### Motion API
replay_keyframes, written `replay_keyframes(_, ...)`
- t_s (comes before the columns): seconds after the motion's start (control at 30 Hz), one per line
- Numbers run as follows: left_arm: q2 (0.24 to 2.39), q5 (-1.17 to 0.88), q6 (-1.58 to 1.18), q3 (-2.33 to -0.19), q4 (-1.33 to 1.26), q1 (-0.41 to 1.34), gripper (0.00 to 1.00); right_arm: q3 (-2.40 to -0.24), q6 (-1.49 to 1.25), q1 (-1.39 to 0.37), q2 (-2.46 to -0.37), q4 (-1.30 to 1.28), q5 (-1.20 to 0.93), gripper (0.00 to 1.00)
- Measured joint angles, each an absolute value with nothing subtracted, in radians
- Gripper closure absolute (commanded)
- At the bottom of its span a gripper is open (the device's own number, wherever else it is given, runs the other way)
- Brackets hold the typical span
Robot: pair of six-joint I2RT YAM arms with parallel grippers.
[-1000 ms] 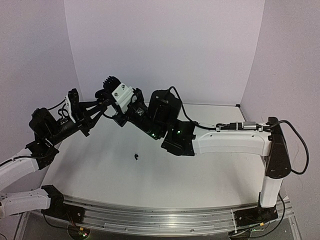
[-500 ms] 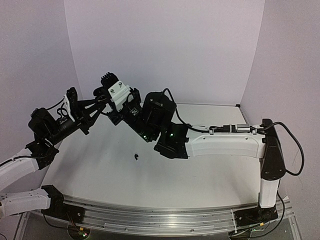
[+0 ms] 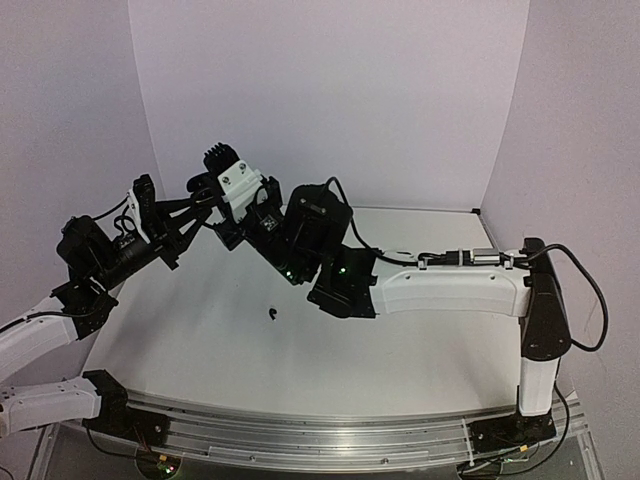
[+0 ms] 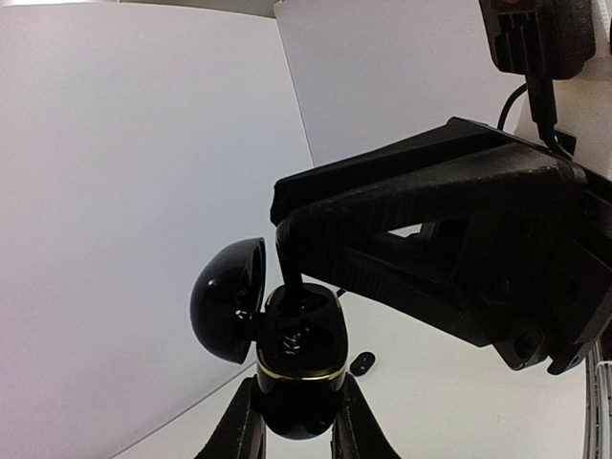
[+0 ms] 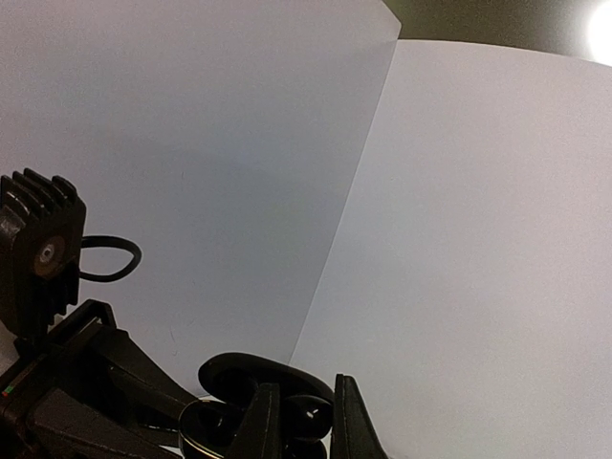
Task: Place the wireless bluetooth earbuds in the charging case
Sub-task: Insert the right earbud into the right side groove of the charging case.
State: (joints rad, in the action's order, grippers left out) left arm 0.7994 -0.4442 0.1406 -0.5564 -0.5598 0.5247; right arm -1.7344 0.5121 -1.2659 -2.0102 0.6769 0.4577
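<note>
- Overhead, a white table (image 3: 400, 340) sits inside pale lavender walls (image 3: 330, 100), with a metal rail (image 3: 330, 440) along its near edge.
- One black earbud (image 3: 273, 314) lies alone on the table, near the middle and well apart from both arms.
- Raised above the table's far left, the left hand (image 4: 292, 426) clamps its fingers on the base of a glossy black charging case (image 4: 296, 354) (gold rim, upright), whose lid (image 4: 225, 298) hangs open to one side.
- Reaching across, the right hand (image 4: 289, 268) points roughly level at the case's open mouth, fingers drawn nearly together; whether they pinch a bud I cannot tell.
- Small green lights (image 3: 290, 270) glow on the right arm.
</note>
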Motion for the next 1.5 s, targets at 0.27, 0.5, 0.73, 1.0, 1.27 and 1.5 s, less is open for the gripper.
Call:
replay_keyframes(0.27, 0.799, -0.445, 0.137, -0.556, -0.560, 0.525, 1.00, -1.734, 0.519, -1.267, -2.011, 0.678, 0.468, 0.88)
replay_keyframes(0.5, 0.799, -0.445, 0.131, -0.556, -0.560, 0.525, 1.00, -1.734, 0.522, -1.268, -2.012, 0.680, 0.468, 0.86)
replay_keyframes(0.73, 0.799, -0.445, 0.123, -0.556, -0.560, 0.525, 1.00, -1.734, 0.528, -1.269, -2.014, 0.684, 0.468, 0.85)
replay_keyframes(1.0, 0.799, -0.445, 0.112, -0.556, -0.561, 0.525, 1.00, -1.738, 0.537, -1.269, -2.014, 0.681, 0.467, 0.84)
replay_keyframes(1.27, 0.799, -0.443, 0.104, -0.556, -0.574, 0.525, 1.00, -1.750, 0.553, -1.271, -2.024, 0.682, 0.467, 0.83)
replay_keyframes(1.5, 0.799, -0.441, 0.104, -0.556, -0.584, 0.524, 1.00, -1.755, 0.564, -1.273, -2.030, 0.680, 0.470, 0.83)
